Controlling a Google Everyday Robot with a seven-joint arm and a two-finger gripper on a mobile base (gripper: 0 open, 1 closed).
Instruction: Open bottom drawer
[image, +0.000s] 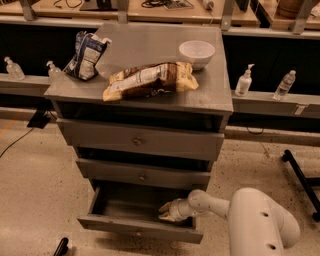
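The grey chest (145, 95) stands in the middle of the camera view with three drawers. Its bottom drawer (135, 226) is pulled out toward me, its inside showing dark and bare. My gripper (167, 212) reaches from the white arm (250, 220) at the lower right into the drawer's right half, just behind the front panel. The middle drawer (142, 176) and the top drawer (137, 141) sit pushed in, each with a small round knob.
On the chest top lie a tan snack bag (150, 80), a blue and white bag (87, 55) and a white bowl (196, 52). Bottles (243, 81) stand on a low ledge behind. A black stand leg (300, 175) crosses the floor at right.
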